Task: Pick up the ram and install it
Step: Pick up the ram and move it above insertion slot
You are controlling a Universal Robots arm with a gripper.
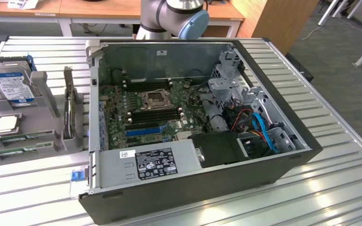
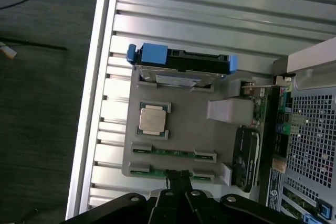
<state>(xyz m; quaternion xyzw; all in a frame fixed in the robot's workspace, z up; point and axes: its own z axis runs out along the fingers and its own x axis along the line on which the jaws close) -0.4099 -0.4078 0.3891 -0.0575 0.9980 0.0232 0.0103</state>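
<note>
Ram (image 2: pixel 154 172): long thin green PCB stick, lengthwise in gray tray's (image 2: pixel 189 129) outermost slot.

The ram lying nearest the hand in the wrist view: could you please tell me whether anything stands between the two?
Nothing visible does. The shut hand is high above the ram, which lies in the grey holder beside a second green stick, with nothing between them.

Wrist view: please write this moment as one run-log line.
gripper: shut, empty, over holder | ram: in holder slot, not held | other stick: in next slot | case: open
</note>
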